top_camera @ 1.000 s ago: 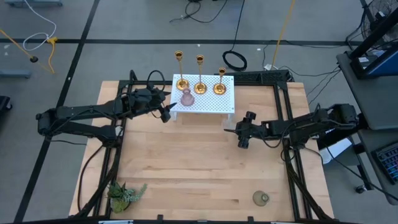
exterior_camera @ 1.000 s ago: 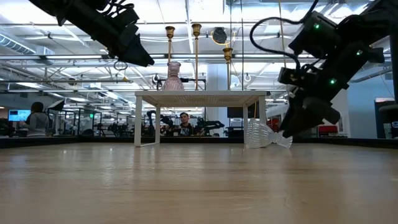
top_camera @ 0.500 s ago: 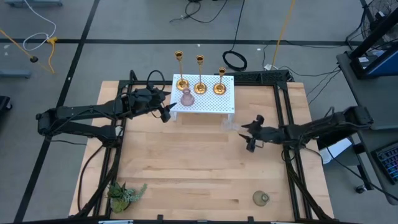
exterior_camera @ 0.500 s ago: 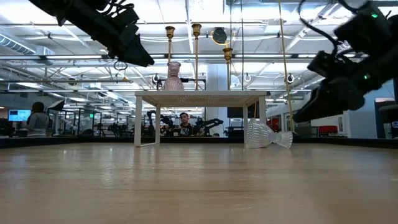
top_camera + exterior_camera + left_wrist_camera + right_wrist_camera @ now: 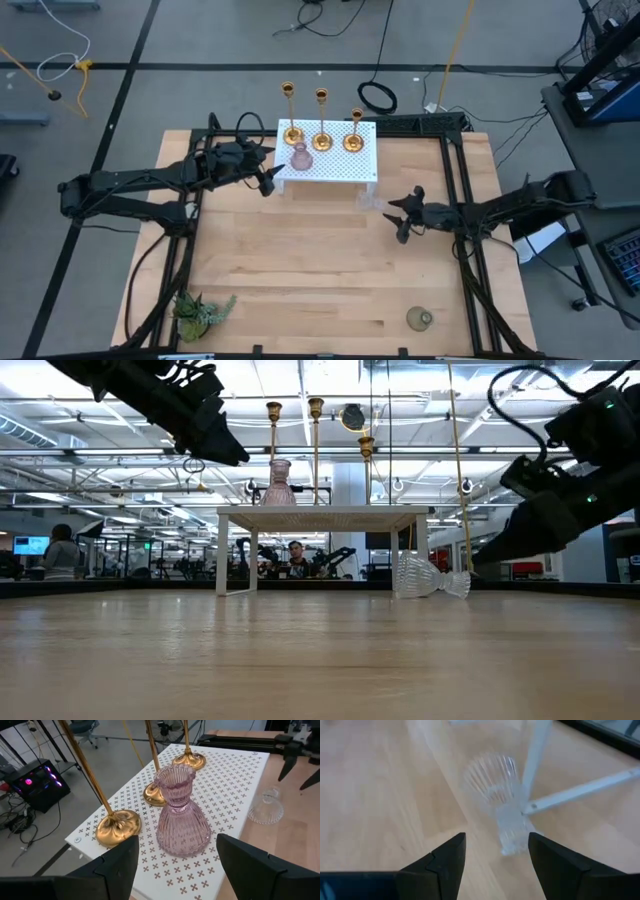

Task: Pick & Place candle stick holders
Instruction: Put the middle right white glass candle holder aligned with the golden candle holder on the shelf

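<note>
Wood table, white rack (image 5: 345, 168) at its far edge. On the rack: three gold candlesticks (image 5: 321, 140) and the pink holder (image 5: 301, 158), so four look placed. Left gripper (image 5: 268, 181) hangs released just beside the pink one. Clear holder (image 5: 369, 201) lies tipped on the table by the rack's leg, right gripper (image 5: 400, 222) spread open near it. Green holder (image 5: 420, 319) sits well away from the rack, untouched.

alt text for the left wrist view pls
A ribbed pink glass holder stands upright on a white perforated rack, framed by the left tool with its fingers open. Three gold candlesticks stand behind it, and a clear glass holder lies on the wooden table beside the rack.
</note>
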Controlling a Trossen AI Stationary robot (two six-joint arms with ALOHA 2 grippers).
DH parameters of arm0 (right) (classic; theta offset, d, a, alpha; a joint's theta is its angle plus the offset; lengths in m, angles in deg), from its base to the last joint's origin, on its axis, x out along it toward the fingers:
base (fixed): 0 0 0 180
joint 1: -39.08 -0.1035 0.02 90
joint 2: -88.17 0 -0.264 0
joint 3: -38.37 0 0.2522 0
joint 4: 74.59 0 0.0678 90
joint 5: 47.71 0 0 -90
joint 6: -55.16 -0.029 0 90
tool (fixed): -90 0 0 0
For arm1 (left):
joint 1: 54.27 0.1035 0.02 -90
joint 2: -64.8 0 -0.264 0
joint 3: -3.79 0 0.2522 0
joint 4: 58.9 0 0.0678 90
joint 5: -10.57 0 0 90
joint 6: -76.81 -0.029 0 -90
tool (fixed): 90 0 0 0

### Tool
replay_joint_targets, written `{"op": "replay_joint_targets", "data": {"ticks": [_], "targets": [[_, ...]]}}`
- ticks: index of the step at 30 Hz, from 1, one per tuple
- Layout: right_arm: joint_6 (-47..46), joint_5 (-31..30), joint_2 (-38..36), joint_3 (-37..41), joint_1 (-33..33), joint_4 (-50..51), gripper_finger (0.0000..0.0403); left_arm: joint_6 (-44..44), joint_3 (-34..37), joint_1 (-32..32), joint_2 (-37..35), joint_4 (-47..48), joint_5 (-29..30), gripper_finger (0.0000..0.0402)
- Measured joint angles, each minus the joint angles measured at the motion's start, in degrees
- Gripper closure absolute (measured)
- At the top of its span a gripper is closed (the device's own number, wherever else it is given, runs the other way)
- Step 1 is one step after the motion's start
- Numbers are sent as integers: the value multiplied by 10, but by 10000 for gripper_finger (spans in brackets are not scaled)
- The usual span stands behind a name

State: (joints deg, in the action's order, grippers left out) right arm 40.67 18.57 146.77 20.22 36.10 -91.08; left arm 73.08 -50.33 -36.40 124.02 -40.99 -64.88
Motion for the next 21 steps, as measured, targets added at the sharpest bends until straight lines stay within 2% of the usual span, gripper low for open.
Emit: {"op": "replay_joint_targets", "data": {"ticks": [4, 9, 14, 21], "targets": [[-18, 0, 30, -20, 7, 43, 195, -1, 0, 0, 0, -1, 0, 131], [-56, 0, 67, -34, 22, 38, 195, 0, 0, 0, 0, -1, -1, 131], [-66, 39, 99, -35, 35, -7, 195, -1, 0, 0, 0, -1, -2, 131], [-72, 62, 151, -35, 49, -70, 195, -2, 0, 0, 0, -1, -6, 131]]}}
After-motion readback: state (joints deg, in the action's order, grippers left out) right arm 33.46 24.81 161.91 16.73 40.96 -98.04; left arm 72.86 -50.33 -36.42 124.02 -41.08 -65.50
